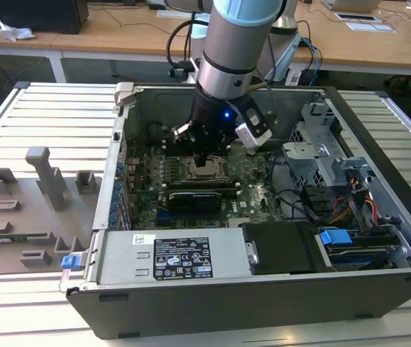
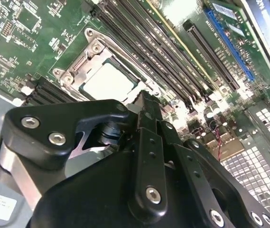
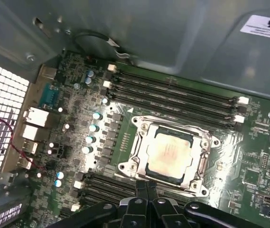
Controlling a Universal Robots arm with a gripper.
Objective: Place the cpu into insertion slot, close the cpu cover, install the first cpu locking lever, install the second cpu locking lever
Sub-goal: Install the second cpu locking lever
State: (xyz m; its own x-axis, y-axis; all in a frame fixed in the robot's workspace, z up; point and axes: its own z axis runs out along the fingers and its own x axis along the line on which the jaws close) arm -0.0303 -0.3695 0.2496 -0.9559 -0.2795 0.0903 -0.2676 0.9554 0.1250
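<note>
The cpu (image 3: 169, 153), a pale silvery square chip, lies flat in the insertion slot (image 3: 137, 164) on the green motherboard (image 3: 253, 171). A metal frame (image 3: 206, 161) lies flat around its edges. In the second wrist view the cpu (image 2: 107, 81) shows just beyond the black fingertips (image 2: 150, 124). My gripper (image 3: 147, 189) hovers just above the slot's edge, its two fingers pressed together with nothing between them. In the exterior view the gripper (image 1: 204, 160) hangs straight down over the slot (image 1: 206, 173) inside the open computer case (image 1: 263, 293).
Long black memory slots (image 3: 172, 92) run beside the socket. Case walls (image 1: 111, 181), a power supply (image 1: 169, 256), a drive cage (image 1: 317, 155) and cable bundles (image 1: 349, 206) crowd the board. A grey fixture tray (image 1: 24, 210) lies at the exterior view's left.
</note>
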